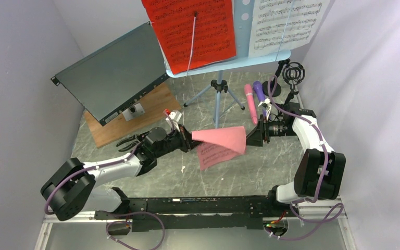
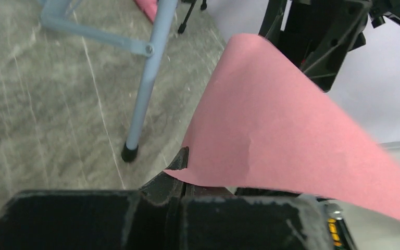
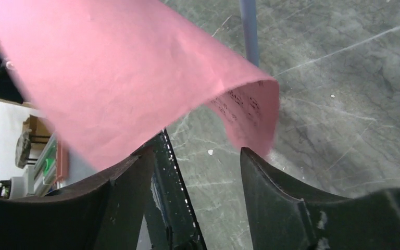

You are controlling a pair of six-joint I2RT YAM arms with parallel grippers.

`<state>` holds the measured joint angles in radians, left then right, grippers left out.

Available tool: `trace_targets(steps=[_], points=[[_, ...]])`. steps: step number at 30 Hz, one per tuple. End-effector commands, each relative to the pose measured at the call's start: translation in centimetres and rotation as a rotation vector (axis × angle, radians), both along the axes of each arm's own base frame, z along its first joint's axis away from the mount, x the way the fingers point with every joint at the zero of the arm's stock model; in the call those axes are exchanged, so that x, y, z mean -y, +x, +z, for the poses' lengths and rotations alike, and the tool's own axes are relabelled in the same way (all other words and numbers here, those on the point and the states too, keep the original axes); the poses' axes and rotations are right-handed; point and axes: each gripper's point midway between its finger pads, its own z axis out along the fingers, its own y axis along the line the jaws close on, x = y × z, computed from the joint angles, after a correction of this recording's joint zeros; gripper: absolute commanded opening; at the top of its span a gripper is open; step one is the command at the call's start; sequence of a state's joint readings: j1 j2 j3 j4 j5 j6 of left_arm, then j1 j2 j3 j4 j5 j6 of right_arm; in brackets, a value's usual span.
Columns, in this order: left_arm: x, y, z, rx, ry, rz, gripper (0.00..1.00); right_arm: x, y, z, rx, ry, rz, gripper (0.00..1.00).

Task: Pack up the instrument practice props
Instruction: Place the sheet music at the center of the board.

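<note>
A pink sheet-music page (image 1: 219,143) hangs curled above the floor between my two grippers. My left gripper (image 1: 186,139) is shut on its left corner; the left wrist view shows the jaws (image 2: 185,179) closed together on the page (image 2: 271,130). My right gripper (image 1: 250,139) is open at the page's right edge. In the right wrist view the page (image 3: 125,67) droops just past the spread fingertips (image 3: 271,172). The light-blue music rack (image 1: 229,65) on its tripod (image 1: 219,88) holds a red page (image 1: 192,31) and a white page (image 1: 286,23). A pink microphone (image 1: 250,101) and a purple microphone (image 1: 259,91) lie behind. Two black mic supports (image 1: 293,73) stand at the back right.
A large dark flat metal box (image 1: 109,78) leans on a wooden board (image 1: 130,127) at the left. Black pliers (image 1: 130,140) lie beside my left arm. A tripod leg (image 2: 146,83) stands close ahead of my left gripper. Walls close in on both sides.
</note>
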<state>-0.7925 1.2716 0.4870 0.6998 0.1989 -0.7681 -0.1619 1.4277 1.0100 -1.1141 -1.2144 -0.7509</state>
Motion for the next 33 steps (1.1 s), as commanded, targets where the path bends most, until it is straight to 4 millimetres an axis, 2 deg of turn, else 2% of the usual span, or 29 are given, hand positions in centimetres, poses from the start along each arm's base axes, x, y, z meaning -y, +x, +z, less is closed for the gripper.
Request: trace_targets(steps=[1,7,13,16,22,25,28,33], points=[[0.3,-1.8,0.2,-0.214,-0.014,-0.080,0.00,-0.5,-0.5,1.5,0.111,0.037,0.050,0.70],[-0.8,-3.2,-1.2,-0.354,0.055,-0.089,0.00,-0.4,-0.5,1.2,0.128,0.024,0.043,0.82],[-3.4,-4.0,-2.8,-0.399,0.209,-0.023,0.00,-0.3,-0.3,1.1,0.133,0.011,0.042,0.83],[-5.8,-4.3,-4.2,-0.426,0.349,0.038,0.00,-0.2,-0.2,1.0,0.138,0.000,0.038,0.84],[-12.2,-4.7,-8.0,-0.484,0.697,0.204,0.00,-0.1,-0.2,0.9,0.151,-0.016,0.037,0.84],[-15.2,-4.0,-9.9,-0.501,0.839,0.307,0.00,-0.1,-0.2,0.9,0.153,-0.020,0.037,0.84],[-17.2,-2.9,-11.1,-0.512,0.939,0.389,0.00,0.0,-0.2,0.9,0.154,-0.021,0.038,0.84],[-20.4,0.2,-11.4,-0.465,1.068,0.576,0.00,0.0,-0.2,0.9,0.155,-0.028,0.037,0.85]])
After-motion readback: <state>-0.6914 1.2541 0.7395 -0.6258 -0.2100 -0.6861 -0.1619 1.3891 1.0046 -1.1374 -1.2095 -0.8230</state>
